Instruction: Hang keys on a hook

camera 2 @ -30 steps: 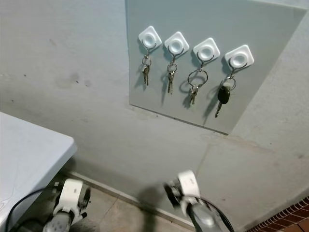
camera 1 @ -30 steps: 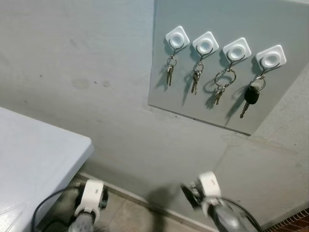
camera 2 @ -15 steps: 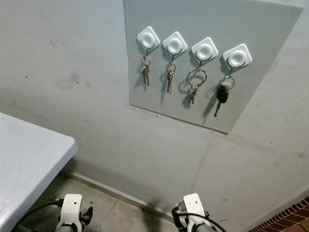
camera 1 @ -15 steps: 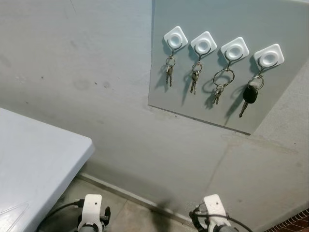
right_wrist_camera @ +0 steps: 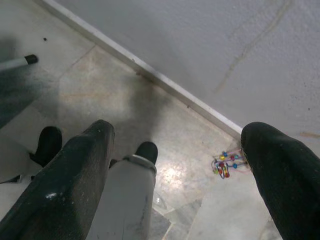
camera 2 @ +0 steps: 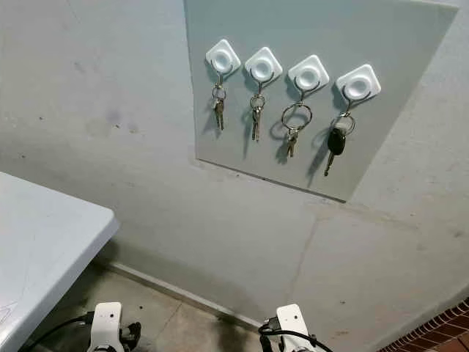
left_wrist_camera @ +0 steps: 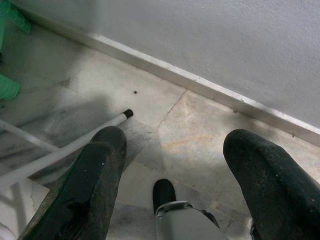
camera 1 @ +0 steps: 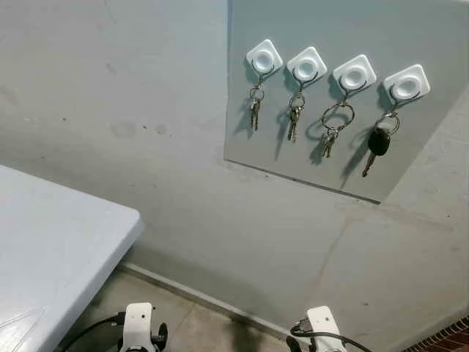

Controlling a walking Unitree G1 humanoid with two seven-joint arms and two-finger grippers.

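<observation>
Hanging from four white hooks on a grey panel [camera 1: 308, 110] on the far wall, four sets of keys are seen side by side. From left to right, a small bunch [camera 1: 255, 110] is carried by the first hook [camera 1: 264, 57], another small bunch [camera 1: 294, 121] by the second hook [camera 1: 306, 67], a large ring with keys [camera 1: 335, 125] by the third hook [camera 1: 355, 74], and a black-headed car key [camera 1: 377, 143] by the fourth hook [camera 1: 407, 83]. No free hook is seen on the panel.

The left tool [left_wrist_camera: 175, 180] is held low over the floor [left_wrist_camera: 190, 135], near the skirting, with its fingers [left_wrist_camera: 90, 185] spread wide and nothing between them. The right tool [right_wrist_camera: 180, 180] is likewise held low over the floor, its fingers [right_wrist_camera: 75, 185] wide apart and empty. In the head views the white wrist housings are seen at the near edge, left [camera 1: 138, 326] and right [camera 1: 322, 326]. A white surface [camera 1: 51, 249] stands at the near left, and one of its legs [left_wrist_camera: 70, 145] is seen in the left wrist view. A small bright-coloured object [right_wrist_camera: 227, 162] lies on the floor by the skirting; what it is cannot be made out.

With every hook loaded and both tools empty, the task is judged to be finished, or nearly so. Nothing further is seen to be left to hang.
</observation>
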